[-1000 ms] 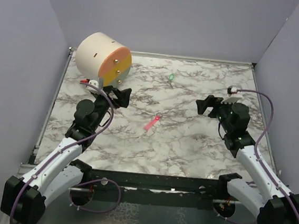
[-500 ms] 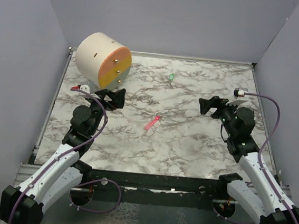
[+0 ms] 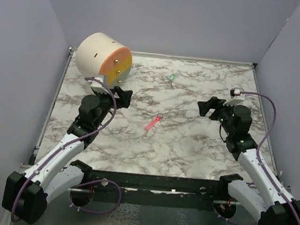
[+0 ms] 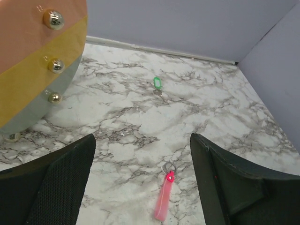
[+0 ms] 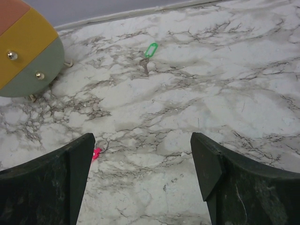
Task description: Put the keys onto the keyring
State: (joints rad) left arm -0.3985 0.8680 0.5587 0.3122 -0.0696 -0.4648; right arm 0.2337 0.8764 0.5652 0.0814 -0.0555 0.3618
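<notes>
A slim pink-red key strip (image 3: pixel 151 124) is seen lying flat near the middle of the grey-veined white marble tabletop (image 3: pixel 189 143). Its long axis is set diagonally, with the small metal ring end pointed away and to the right. A shorter bright green key (image 3: pixel 172 78) is laid further back, well apart. A big cream cylinder with a peach, orange and grey face (image 3: pixel 103 60) is placed in the far left corner. Plain lilac-grey walls (image 3: pixel 175 19) enclose the table. The left gripper (image 3: pixel 118 95) and right gripper (image 3: pixel 209 106) are held with jaws spread apart, nothing between them.
</notes>
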